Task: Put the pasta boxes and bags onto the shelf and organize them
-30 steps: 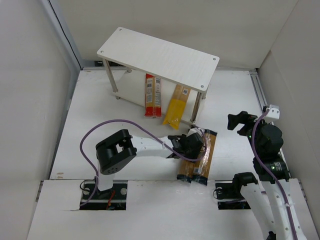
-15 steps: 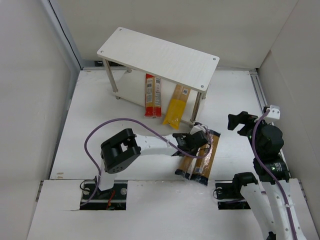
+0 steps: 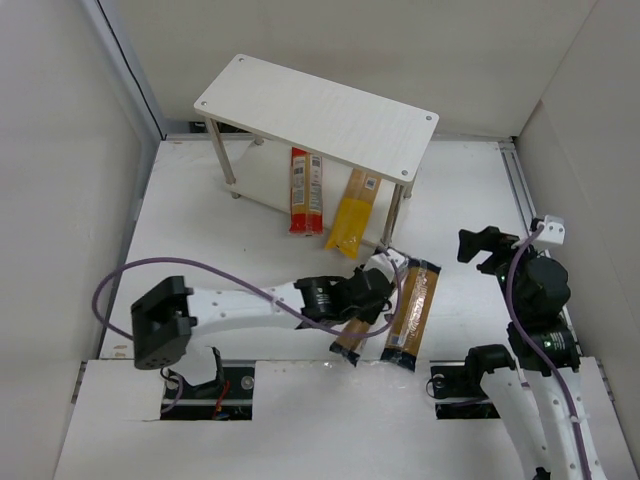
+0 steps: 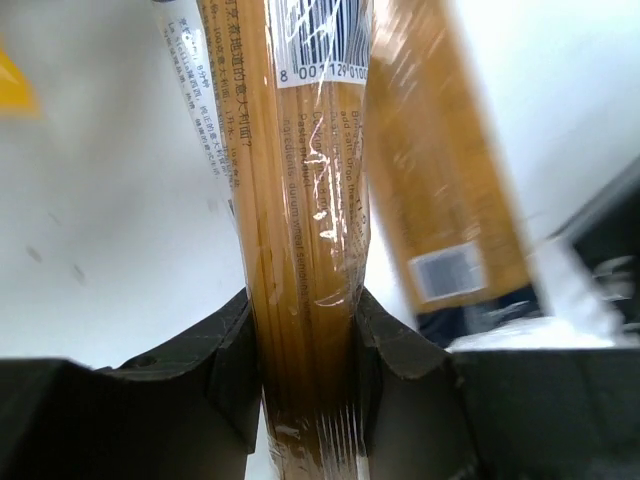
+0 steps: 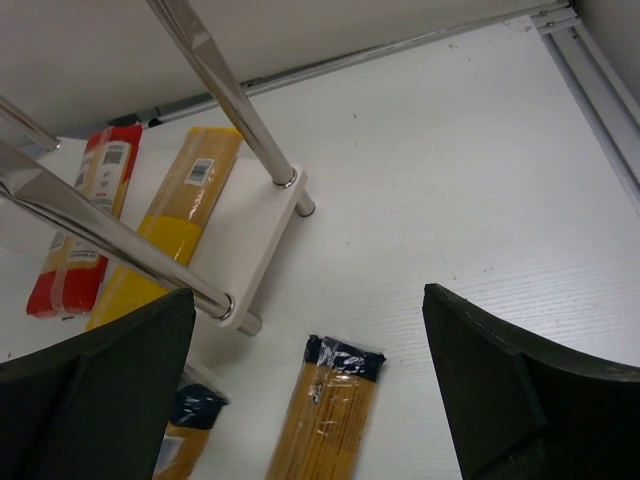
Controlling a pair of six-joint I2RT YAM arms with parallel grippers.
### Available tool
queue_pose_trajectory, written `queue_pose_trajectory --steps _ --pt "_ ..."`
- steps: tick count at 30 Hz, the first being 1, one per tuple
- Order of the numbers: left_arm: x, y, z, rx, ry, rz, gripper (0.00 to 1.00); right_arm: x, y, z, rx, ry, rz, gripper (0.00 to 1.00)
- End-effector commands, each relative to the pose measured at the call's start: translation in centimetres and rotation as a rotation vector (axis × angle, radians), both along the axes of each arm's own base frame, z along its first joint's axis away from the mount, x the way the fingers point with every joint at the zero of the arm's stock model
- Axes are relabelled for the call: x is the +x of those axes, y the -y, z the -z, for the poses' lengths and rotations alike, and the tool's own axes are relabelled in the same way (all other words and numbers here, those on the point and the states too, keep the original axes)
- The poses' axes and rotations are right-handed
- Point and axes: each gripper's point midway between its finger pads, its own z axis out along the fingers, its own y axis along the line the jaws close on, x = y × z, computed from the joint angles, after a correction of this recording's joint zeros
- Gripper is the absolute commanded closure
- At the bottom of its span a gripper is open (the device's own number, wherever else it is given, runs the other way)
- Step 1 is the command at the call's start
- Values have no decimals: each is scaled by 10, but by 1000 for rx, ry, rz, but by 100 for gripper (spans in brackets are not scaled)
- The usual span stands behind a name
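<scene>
from overhead, the left gripper (image 3: 370, 295) is clamped tight on one spaghetti bag (image 3: 349, 343), which slants just in front of the shelf (image 3: 315, 115), with the second spaghetti bag (image 3: 412, 315) just beside it. the red-and-orange box (image 3: 306, 190) and yellow bag (image 3: 352, 212) sit on the lower board (image 3: 262, 182). the left wrist view shows both fingers (image 4: 232, 370) pressing the bag's sides. in the right wrist view, the right gripper (image 5: 308, 300) gapes wide, holding nothing.
</scene>
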Motion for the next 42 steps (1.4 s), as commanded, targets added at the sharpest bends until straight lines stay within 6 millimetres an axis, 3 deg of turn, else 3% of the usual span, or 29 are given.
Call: queue_pose_trajectory --steps 1,2,8,9,18,25,28,29,31,32,33,36,38,42 --pt "26 30 -127 -333 234 32 100 -2 7 -22 9 90 39 0" --pt "27 32 -145 -362 255 38 100 -2 11 -22 16 90 65 0" --pt "27 36 -189 -396 335 110 100 -18 24 -34 42 153 135 0" --pt "25 36 -204 -430 341 116 100 -19 26 -36 53 163 146 0" --pt "4 43 -279 -546 428 287 100 -41 66 -25 145 164 392 0" --pt "9 42 -329 -566 526 302 100 -44 68 -24 156 164 404 0" --pt "15 33 -363 -584 582 272 100 -42 68 -23 153 155 404 0" --pt "18 32 -366 -570 601 266 100 -42 68 -23 153 155 404 0" --pt "27 19 -394 -588 661 199 100 -42 68 -23 153 155 404 0" --pt "33 21 -396 -571 678 172 100 -41 68 -21 150 147 405 0" --pt "46 8 -412 -564 718 74 100 -41 68 -21 150 147 405 0" --pt "65 7 -416 -487 770 -9 100 -41 69 -21 149 147 414 0" --pt "88 -9 -434 -472 802 -94 100 -41 69 -21 149 147 414 0" --pt "135 -30 -447 -437 825 -197 100 -41 69 -21 149 147 414 0"
